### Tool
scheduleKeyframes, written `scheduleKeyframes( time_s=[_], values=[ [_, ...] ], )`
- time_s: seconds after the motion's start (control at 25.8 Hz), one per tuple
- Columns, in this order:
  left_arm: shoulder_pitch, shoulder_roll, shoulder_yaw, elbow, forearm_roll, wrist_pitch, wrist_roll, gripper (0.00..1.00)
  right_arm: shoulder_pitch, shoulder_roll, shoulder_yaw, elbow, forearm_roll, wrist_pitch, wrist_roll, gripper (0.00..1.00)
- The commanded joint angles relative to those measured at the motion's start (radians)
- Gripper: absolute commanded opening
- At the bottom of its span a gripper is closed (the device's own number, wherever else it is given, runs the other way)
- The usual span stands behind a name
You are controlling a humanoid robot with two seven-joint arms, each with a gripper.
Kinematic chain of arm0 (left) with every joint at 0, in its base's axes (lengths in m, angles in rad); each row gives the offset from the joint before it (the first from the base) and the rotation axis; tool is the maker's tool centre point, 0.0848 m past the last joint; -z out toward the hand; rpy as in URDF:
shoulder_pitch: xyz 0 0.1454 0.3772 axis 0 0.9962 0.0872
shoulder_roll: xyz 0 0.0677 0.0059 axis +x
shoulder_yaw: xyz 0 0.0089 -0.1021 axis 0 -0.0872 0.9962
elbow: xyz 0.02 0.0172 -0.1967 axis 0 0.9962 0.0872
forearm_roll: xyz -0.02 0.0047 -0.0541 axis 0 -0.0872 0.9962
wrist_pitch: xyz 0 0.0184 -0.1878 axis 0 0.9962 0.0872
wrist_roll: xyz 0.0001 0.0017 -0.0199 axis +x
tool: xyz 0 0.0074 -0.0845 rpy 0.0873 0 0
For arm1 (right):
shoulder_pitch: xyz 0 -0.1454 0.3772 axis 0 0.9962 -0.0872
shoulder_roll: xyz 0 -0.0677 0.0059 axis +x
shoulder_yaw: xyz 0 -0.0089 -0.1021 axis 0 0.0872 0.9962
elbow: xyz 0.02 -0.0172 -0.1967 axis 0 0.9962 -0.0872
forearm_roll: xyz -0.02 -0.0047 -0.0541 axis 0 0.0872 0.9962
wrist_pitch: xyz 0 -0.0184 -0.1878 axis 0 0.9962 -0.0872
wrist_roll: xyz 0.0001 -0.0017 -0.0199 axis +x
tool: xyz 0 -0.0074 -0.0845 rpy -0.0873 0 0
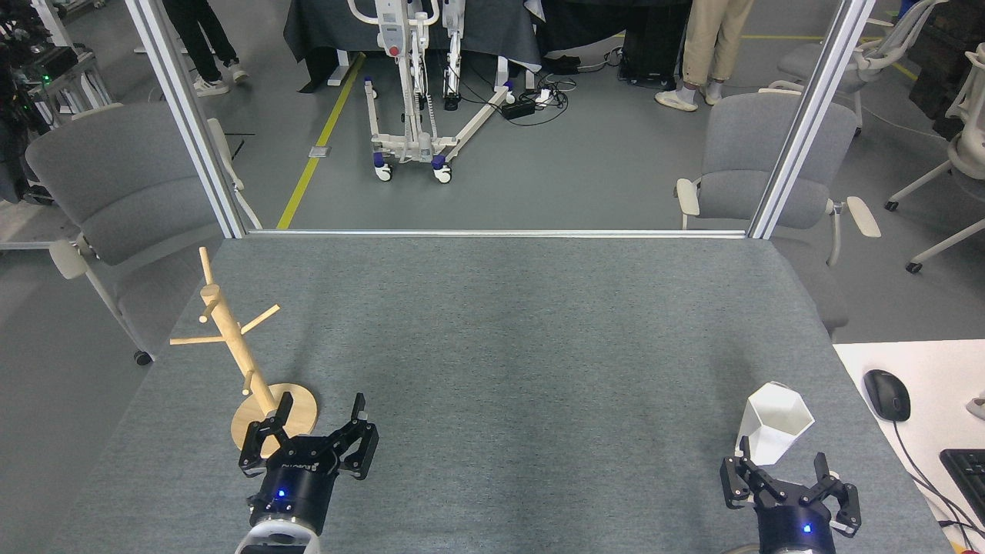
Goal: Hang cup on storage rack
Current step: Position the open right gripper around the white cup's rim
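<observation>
On the table (500, 323), cup (776, 422) stands free; both end effectors, left (319, 414) and right (783, 462), gape empty.

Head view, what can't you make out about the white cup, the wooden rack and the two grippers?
- Matte white faceted cup: handle not visible, bottom hidden behind the open right gripper.
- Pale wooden mug tree: near part of its disc base covered by the open left gripper.
- Right gripper: body cut off by the bottom edge.
</observation>
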Motion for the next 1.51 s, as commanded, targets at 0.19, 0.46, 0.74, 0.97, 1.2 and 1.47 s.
scheduleKeyframes(
  time_s=[0.19,0.46,0.74,0.97,1.2,1.47],
  values=[
    [0.000,0.000,0.000,0.004,0.000,0.000,0.000,1.00,-0.010,-0.046,-0.005,0.014,0.008,-0.016,-0.061,0.99],
    [0.000,-0.002,0.000,0.008,0.000,0.002,0.000,1.00,-0.010,-0.073,-0.005,0.053,0.008,-0.029,-0.067,0.99],
    [-0.002,-0.002,0.000,0.008,0.000,0.002,0.000,1.00,-0.005,-0.075,-0.005,0.051,0.003,-0.177,-0.135,0.99],
    [-0.002,-0.003,0.000,0.008,0.000,0.002,0.000,1.00,0.023,-0.084,-0.001,0.042,0.000,-0.197,-0.153,0.99],
    [0.000,-0.003,0.000,0.018,0.000,0.002,0.000,1.00,0.044,-0.171,-0.002,0.054,-0.030,-0.298,-0.187,0.98],
    [-0.006,-0.005,0.000,0.027,0.000,0.003,0.000,1.00,0.029,-0.230,-0.004,0.088,-0.101,-0.367,-0.184,0.99]
  ],
)
